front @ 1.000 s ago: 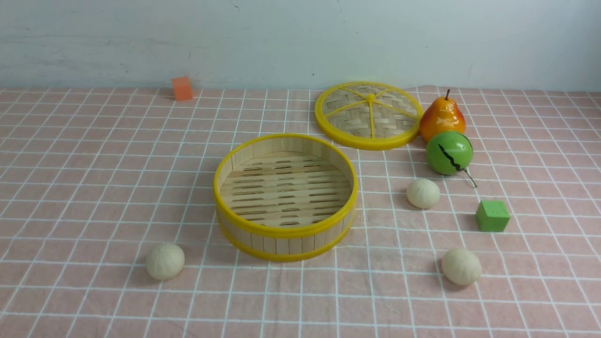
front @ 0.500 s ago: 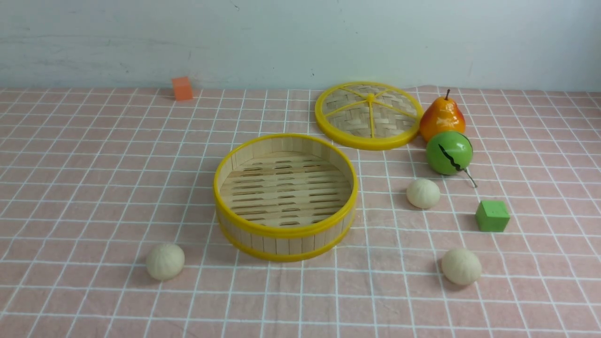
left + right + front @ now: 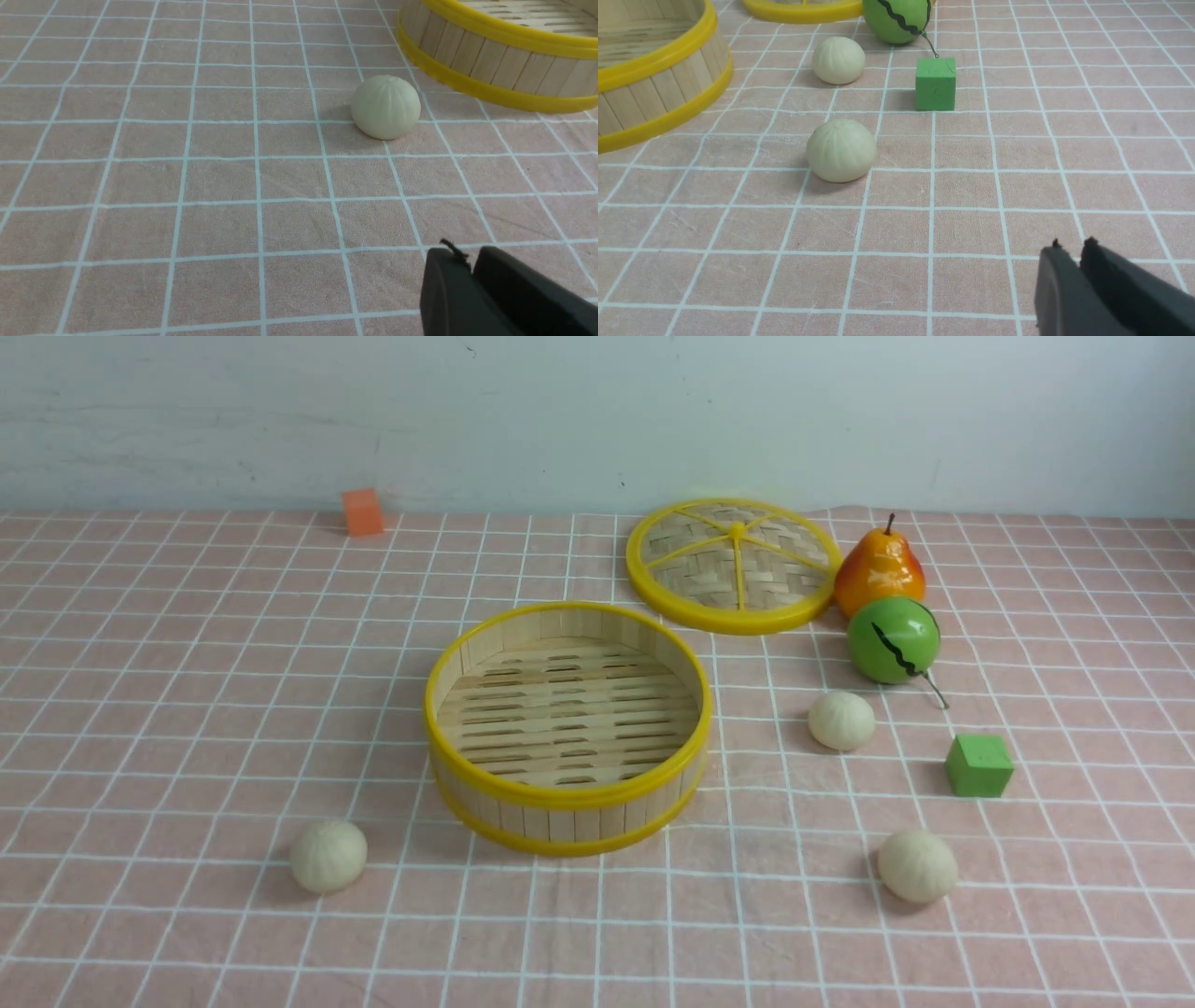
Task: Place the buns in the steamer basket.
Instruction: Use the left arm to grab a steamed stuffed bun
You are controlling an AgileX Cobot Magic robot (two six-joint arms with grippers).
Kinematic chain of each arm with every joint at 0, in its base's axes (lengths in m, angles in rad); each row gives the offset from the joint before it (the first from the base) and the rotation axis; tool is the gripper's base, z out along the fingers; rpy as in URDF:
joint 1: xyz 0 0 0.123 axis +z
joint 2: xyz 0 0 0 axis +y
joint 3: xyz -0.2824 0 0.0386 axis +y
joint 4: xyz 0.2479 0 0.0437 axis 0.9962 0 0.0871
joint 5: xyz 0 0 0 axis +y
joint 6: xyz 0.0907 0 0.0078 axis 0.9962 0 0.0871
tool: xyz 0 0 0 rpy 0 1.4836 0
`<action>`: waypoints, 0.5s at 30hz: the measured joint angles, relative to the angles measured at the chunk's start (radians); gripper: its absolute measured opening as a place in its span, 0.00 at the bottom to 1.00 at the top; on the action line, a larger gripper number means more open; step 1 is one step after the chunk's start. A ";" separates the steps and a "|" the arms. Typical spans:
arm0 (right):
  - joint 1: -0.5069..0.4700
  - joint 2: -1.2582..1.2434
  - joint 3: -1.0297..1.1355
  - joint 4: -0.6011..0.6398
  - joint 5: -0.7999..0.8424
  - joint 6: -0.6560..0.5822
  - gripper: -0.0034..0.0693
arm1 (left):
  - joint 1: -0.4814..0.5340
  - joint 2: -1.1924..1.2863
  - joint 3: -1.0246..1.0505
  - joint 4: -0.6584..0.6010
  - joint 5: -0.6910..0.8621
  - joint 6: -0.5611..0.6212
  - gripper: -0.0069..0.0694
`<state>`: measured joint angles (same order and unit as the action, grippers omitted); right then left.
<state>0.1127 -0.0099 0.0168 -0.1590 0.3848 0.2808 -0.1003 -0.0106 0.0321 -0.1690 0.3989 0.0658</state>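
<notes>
Three cream-white buns lie on the pink checked cloth: one at the front left (image 3: 328, 855), one right of centre (image 3: 841, 720) and one at the front right (image 3: 917, 865). The steamer basket (image 3: 567, 793) stands empty in the middle. Neither arm shows in the front view. In the left wrist view my left gripper (image 3: 469, 254) hovers short of the left bun (image 3: 385, 107), near the basket wall (image 3: 490, 60); its jaws are together, holding nothing. My right gripper (image 3: 1071, 247) is likewise shut and empty, well short of the nearer right bun (image 3: 841, 149) and the farther bun (image 3: 838, 60).
The flat woven lid (image 3: 734, 565) lies behind the basket to the right. Next to it stand an orange pear (image 3: 878, 569) and a green ball with a black crack mark (image 3: 892, 639). A green cube (image 3: 978, 765) sits to the right of the two right buns; an orange cube (image 3: 362, 511) is by the back wall.
</notes>
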 joint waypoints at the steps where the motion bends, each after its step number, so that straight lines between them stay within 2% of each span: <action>1: 0.000 0.000 0.000 0.000 0.000 0.000 0.15 | 0.000 0.000 0.000 0.000 0.000 0.000 0.19; 15: 0.000 0.000 0.000 0.000 0.000 0.000 0.17 | 0.000 0.000 0.000 0.000 0.000 0.000 0.20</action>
<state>0.1127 -0.0099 0.0168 -0.1590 0.3848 0.2808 -0.1003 -0.0106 0.0321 -0.1690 0.3989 0.0658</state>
